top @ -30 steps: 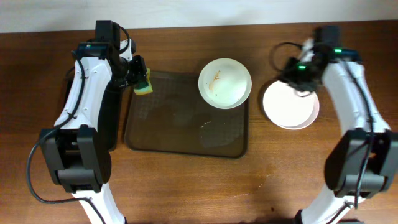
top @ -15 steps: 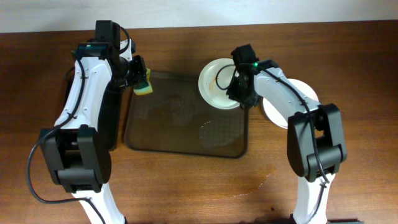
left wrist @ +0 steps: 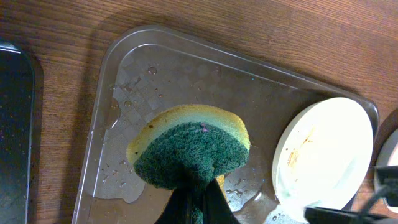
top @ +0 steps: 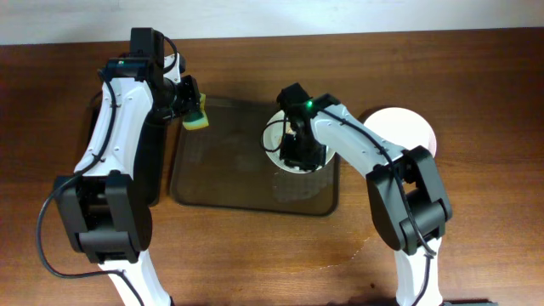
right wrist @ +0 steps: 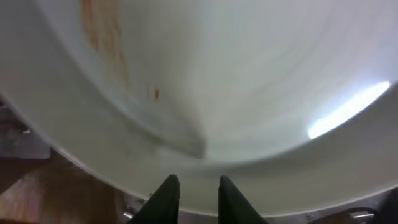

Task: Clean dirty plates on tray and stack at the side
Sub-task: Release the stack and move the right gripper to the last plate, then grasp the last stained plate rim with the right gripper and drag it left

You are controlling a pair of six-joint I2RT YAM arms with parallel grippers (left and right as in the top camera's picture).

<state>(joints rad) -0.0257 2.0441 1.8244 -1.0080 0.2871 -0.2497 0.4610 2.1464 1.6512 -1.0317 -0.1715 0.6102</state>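
Note:
One dirty plate [top: 272, 140] lies at the back right of the brown tray [top: 221, 170], largely under my right arm. Brown streaks mark it in both wrist views, on the plate [left wrist: 323, 155] and on the plate [right wrist: 249, 74]. My right gripper [top: 297, 151] hovers just over its near rim. The right gripper [right wrist: 198, 186] has its fingers a narrow gap apart, both in front of the white surface, with nothing between them. My left gripper [top: 191, 109] is shut on a yellow-green sponge [top: 196, 119], over the tray's back left corner. The sponge [left wrist: 193, 143] hangs above the wet tray [left wrist: 124, 93], pinched in the left gripper [left wrist: 198, 193].
A stack of white plates [top: 408, 127] sits on the table to the right of the tray. A narrow black tray [top: 151, 170] lies along the tray's left side, partly under my left arm. Water drops dot the tray floor.
My right arm has swung left from the stack of plates to the plate on the tray, and now covers much of it. The left arm and sponge have stayed put.

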